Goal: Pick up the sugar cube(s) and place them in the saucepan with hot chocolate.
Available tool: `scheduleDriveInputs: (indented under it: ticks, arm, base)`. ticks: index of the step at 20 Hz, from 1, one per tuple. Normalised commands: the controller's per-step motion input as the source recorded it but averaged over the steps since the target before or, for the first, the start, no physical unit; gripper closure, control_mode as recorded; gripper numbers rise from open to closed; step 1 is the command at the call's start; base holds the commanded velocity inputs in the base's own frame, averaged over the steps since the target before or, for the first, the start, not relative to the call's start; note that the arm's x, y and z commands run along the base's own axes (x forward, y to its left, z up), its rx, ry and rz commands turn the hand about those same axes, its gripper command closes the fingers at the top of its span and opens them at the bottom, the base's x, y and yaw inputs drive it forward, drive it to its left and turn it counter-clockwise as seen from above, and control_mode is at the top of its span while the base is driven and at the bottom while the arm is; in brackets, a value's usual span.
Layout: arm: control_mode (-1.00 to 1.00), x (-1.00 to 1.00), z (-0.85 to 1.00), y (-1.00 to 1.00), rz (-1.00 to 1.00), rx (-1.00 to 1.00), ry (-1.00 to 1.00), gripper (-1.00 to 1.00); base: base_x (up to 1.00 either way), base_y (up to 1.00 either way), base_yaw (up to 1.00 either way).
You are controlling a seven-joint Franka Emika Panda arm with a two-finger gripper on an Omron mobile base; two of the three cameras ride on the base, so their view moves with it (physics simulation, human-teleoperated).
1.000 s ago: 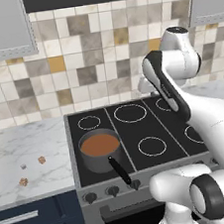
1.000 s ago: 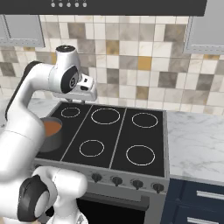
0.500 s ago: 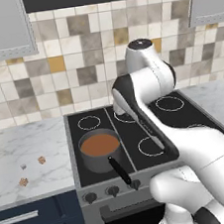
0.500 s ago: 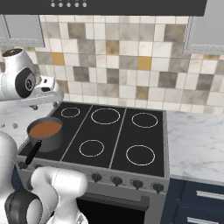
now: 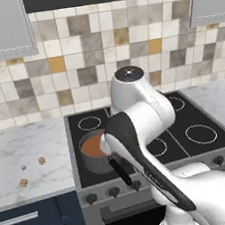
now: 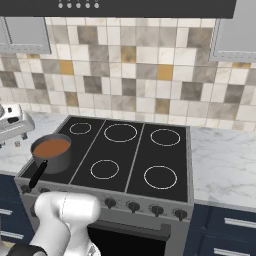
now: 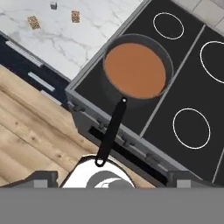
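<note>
The saucepan (image 5: 91,148) with reddish-brown hot chocolate stands on the stove's front left burner, its black handle (image 7: 111,131) pointing off the front edge. Three sugar cubes lie on the marble counter left of the stove. Two are orange-brown (image 7: 33,22) (image 7: 75,16) and one is paler grey (image 7: 54,5). The left base view shows them too (image 5: 41,160) (image 5: 24,182) (image 5: 23,167). My gripper (image 7: 113,179) hangs high over the stove's front left, looking down on the saucepan (image 7: 138,70). It is open, its fingertips (image 7: 41,178) far apart and holding nothing. The saucepan (image 6: 51,150) sits ahead of my hand (image 6: 12,124).
The black stovetop (image 6: 130,155) has several bare burners to the right of the pan. Knobs (image 6: 132,206) line the stove front. Marble counter (image 5: 23,146) runs left of the stove and more counter (image 6: 225,160) lies on the right. Dark blue drawers (image 5: 28,221) sit below.
The arm has swung left across the stove, from over the back right burners to above the saucepan's side. The saucepan and the cubes have not moved.
</note>
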Motion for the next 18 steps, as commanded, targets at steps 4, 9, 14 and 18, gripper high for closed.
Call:
scheduleDriveInputs:
  ticks: [4, 9, 14, 18]
  arm:
    - [-1.00, -0.61, -0.34, 0.72, 0.27, 0.00, 0.00, -1.00]
    - [-1.00, -0.63, -0.40, 0.84, 0.24, 0.08, -0.08, -1.00]
    - [-1.00, -0.12, -0.17, 1.00, 0.18, 0.04, -0.08, -1.00]
    - [-1.00, 0.00, 0.00, 0.86, 0.01, 0.00, -0.04, -1.00]
  base:
    - [0.00, 0.00, 0.00]
    - [0.00, 0.00, 0.00]
    - [0.00, 0.00, 0.00]
    - [0.00, 0.00, 0.00]
